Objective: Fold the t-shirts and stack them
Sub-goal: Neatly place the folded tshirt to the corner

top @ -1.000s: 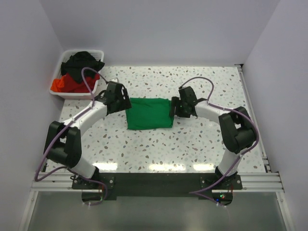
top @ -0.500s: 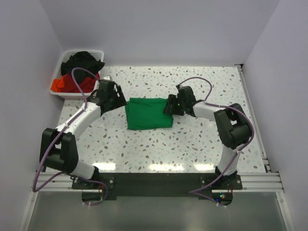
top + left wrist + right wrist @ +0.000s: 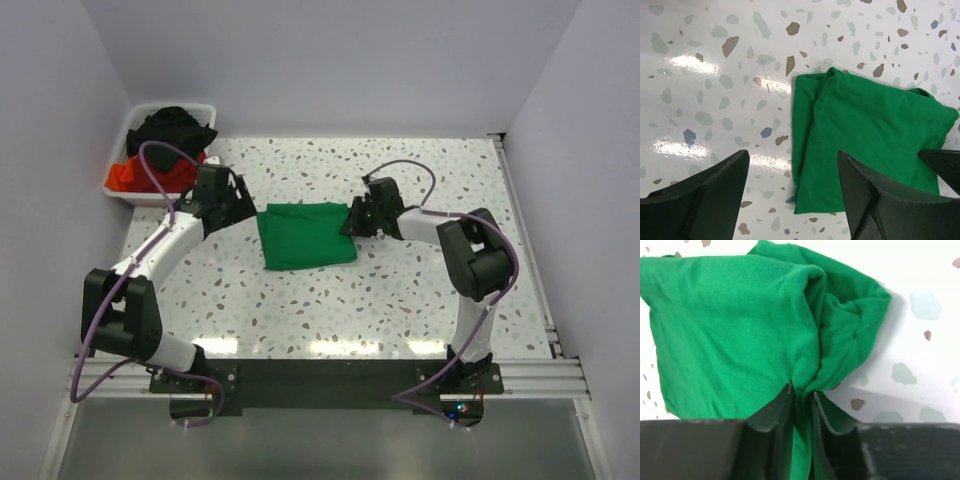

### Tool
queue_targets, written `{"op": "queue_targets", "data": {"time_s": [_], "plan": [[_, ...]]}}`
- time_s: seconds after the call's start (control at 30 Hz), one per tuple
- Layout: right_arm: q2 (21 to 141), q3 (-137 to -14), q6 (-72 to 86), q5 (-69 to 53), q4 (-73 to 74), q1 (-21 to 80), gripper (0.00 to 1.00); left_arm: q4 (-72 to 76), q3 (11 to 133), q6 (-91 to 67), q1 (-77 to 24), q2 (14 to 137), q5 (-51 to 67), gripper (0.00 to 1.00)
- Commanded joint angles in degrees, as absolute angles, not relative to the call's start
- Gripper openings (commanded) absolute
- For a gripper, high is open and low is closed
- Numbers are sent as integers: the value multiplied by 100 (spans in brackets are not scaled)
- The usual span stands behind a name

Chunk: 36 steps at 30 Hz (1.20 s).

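A folded bright green t-shirt (image 3: 306, 235) lies on the speckled table between my two arms. It also shows in the left wrist view (image 3: 865, 135) and in the right wrist view (image 3: 740, 335). My right gripper (image 3: 357, 217) is shut on the shirt's right edge, and the fabric bunches between its fingers (image 3: 802, 402). My left gripper (image 3: 240, 208) is open and empty just left of the shirt, its jaws spread wide above the shirt's left corner (image 3: 792, 200). Black t-shirts (image 3: 175, 128) and red t-shirts (image 3: 135, 175) lie heaped in the white bin.
The white plastic bin (image 3: 205, 108) stands at the far left corner of the table. White walls close in the left, back and right sides. A metal rail (image 3: 520, 230) runs along the table's right edge.
The right arm has reached further from its base. The left gripper has backed off to the upper left of the shirt. The right gripper has closed in on the shirt's right edge, and the shirt has shifted slightly left.
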<state>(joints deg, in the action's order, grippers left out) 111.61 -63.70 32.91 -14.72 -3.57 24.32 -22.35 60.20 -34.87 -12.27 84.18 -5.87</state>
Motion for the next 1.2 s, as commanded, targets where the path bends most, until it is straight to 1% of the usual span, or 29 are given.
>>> {"op": "queue_targets", "data": {"time_s": [0.0, 0.03, 0.07, 0.1, 0.37, 0.63, 0.87, 1.17], "plan": [[11478, -6530, 2954, -1801, 281, 2461, 16, -2162, 6021, -3445, -1143, 8262, -475, 76], [11505, -6565, 2927, -1845, 316, 2461, 9, -2153, 6021, -3437, -1143, 8262, -466, 76], [11522, -6592, 2909, -1854, 386, 2461, 6, -2145, 6012, -3437, -1134, 8270, -466, 76], [11540, -6627, 2866, -1863, 404, 2470, 0, -2145, 6012, -3437, -1125, 8262, -466, 76], [11189, -6828, 2550, -1460, 834, 2470, 0, -2145, 6012, -3445, -1064, 8209, -492, 76], [10916, -7645, 2022, -178, 1810, 2461, 0, -2101, 6003, -3428, -1037, 8200, -492, 76], [11416, -8804, 1425, 771, 2328, 2470, 0, -2100, 6038, -3419, -1028, 8209, -475, 76], [12313, -10307, 704, 1818, 2435, 2382, 0, -2127, 6117, -3384, -1028, 8235, -466, 76]]}}
